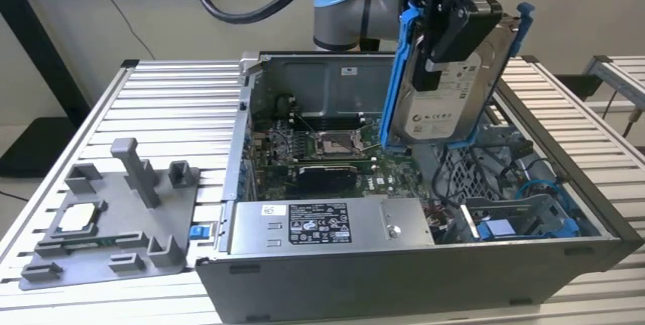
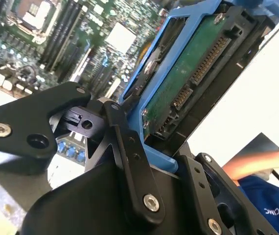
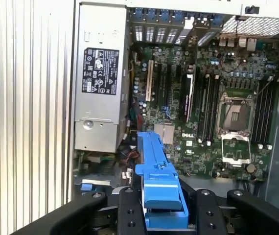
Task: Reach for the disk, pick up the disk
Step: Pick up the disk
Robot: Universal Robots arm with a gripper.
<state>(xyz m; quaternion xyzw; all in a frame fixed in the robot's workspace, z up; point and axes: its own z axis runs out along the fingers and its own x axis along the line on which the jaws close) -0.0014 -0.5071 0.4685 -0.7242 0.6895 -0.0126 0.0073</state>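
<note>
The disk (image 1: pixel 445 116), a silver drive with a white label in a blue plastic frame, hangs upright above the open computer case (image 1: pixel 403 280). My gripper (image 1: pixel 452 34) is shut on its upper part, black fingers clamped on both sides. In the second wrist view the disk (image 2: pixel 188 78) shows its green board and connectors between my gripper (image 2: pixel 161 149) links. In the first wrist view the blue frame (image 3: pixel 156 171) stands edge-on above the motherboard, held by my gripper (image 3: pixel 161 208).
Inside the case lie the motherboard (image 1: pixel 333 151) and the grey power-supply box (image 1: pixel 322 223). A grey fixture (image 1: pixel 101 227) with a small silver chip (image 1: pixel 81 219) sits on the slatted table (image 1: pixel 171 98). A person's arm (image 2: pixel 257 164) shows in the second wrist view.
</note>
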